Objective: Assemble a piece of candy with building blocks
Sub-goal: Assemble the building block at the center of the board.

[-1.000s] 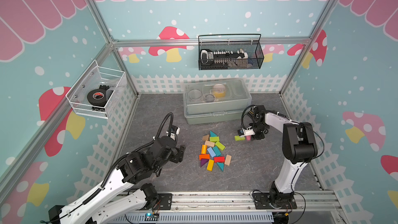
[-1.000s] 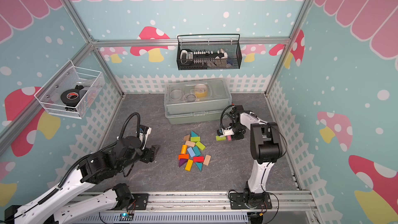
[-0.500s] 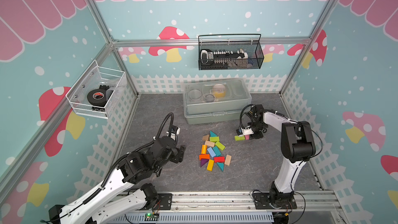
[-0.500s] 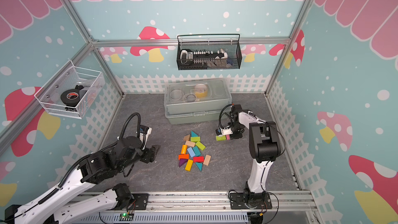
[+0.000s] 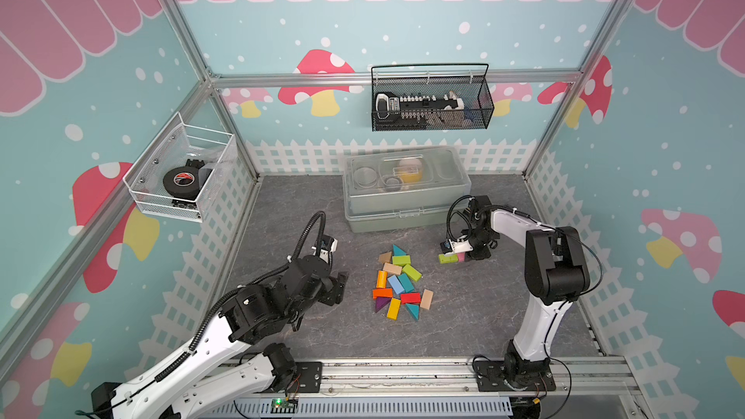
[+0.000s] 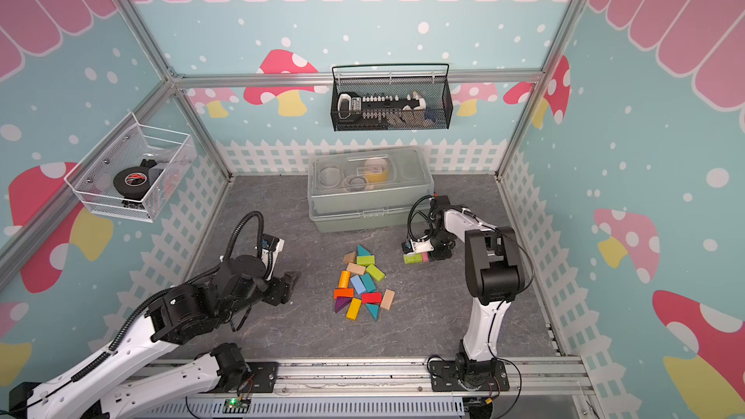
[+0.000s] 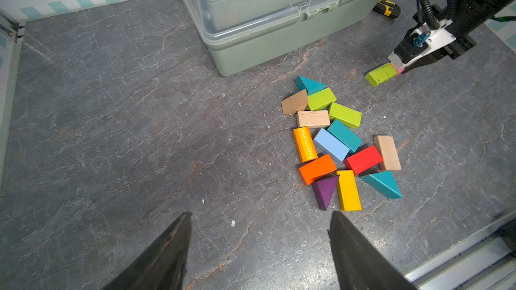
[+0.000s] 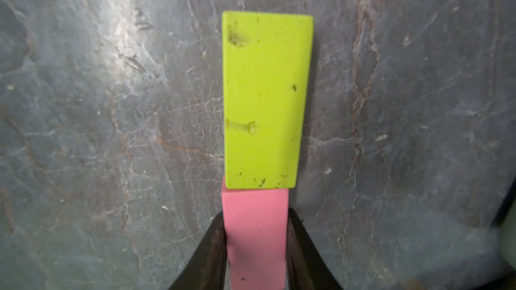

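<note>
over the last second the right arm [image 5: 554,259] has barely shifted at the elbow, and the blocks lie as before. it bends low to the grey floor [image 5: 290,211] near the clear storage box [image 5: 407,211]. the left arm [image 5: 258,308] hovers beside the pile of building blocks [image 5: 399,284], its left gripper [image 7: 259,213] spread wide and empty. the right gripper [image 8: 255,216] pinches the pink block [image 8: 255,246], whose end touches the green block [image 8: 265,99] lying flat on the floor.
</note>
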{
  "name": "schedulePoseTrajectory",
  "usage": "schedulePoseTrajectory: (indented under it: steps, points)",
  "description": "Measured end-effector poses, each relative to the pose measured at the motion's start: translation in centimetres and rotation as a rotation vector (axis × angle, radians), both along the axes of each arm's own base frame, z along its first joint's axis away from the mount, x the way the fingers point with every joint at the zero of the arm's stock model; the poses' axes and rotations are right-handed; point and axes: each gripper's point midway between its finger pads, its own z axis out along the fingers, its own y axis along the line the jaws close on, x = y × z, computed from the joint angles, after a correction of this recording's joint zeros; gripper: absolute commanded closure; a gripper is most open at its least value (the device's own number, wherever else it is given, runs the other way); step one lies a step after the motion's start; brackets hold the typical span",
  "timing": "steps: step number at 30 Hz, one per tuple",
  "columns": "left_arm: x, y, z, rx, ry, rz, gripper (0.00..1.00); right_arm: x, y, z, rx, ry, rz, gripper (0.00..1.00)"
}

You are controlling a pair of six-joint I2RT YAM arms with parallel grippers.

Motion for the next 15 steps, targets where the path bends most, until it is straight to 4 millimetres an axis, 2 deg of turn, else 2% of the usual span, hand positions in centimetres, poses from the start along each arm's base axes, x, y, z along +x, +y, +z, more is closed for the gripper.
schedulePoseTrajectory:
  steps: [3,8,15]
  points:
    - [-0.02,-0.01,0.0,0.0,0.0,-0.001,0.23,0.15,0.04,0.02,0.001,-0.005,-0.006,0.56]
    - [-0.03,-0.03,-0.01,0.002,-0.001,-0.002,0.23,0.63,0.22,0.14,0.005,-0.024,-0.021,0.31]
    - [0.0,0.02,0.01,0.004,-0.003,0.001,0.23,0.8,0.05,0.89,0.043,-0.044,-0.097,0.23]
